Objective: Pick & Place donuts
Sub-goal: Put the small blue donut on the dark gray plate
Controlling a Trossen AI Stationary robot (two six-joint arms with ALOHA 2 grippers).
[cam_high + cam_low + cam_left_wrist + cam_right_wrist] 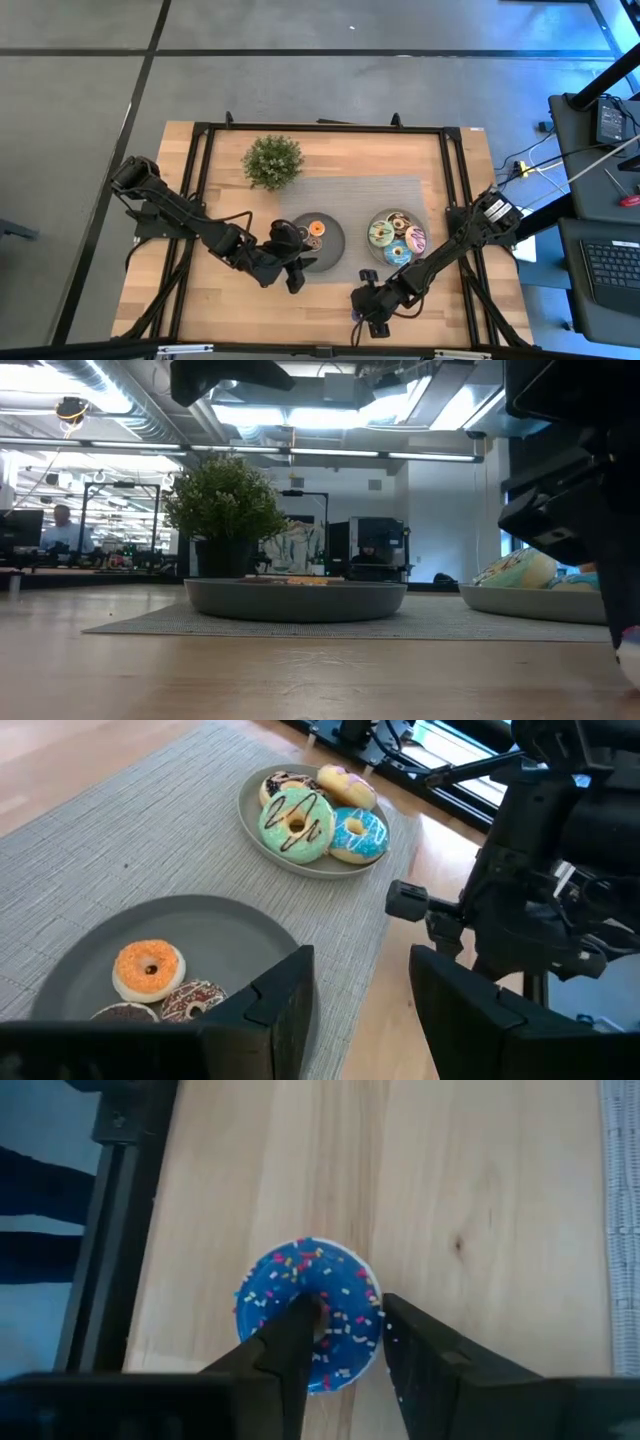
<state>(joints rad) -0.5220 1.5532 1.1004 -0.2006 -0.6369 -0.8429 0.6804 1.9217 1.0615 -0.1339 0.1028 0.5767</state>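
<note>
A small blue donut with coloured sprinkles [305, 1315] lies on the bare wood near the table's near edge. My right gripper [345, 1345] [366, 305] is down on it. My left gripper [365, 1010] [295, 272] hangs open and empty over the near rim of the dark grey plate [215, 920] [330, 240]. On that plate lie an orange donut [148, 968], a sprinkled chocolate one [190, 1000] and a dark brown one [125, 1013]. The pale bowl [300, 865] [397, 237] holds a green donut [297, 823], a blue donut [357, 833] and others. My right gripper has the blue sprinkled donut by one side of its ring [358, 1320]. One finger [295, 1335] stands in the hole and the other [415, 1350] outside the rim. The fingers come from above, pointing down. The donut lies flat, at or just above the wood.
A potted plant [272, 160] [225, 510] stands at the far end of the grey woven mat [350, 195]. Black frame rails [110, 1230] run along the table's sides and near edge, close to the right gripper. Bare wood lies between the two grippers.
</note>
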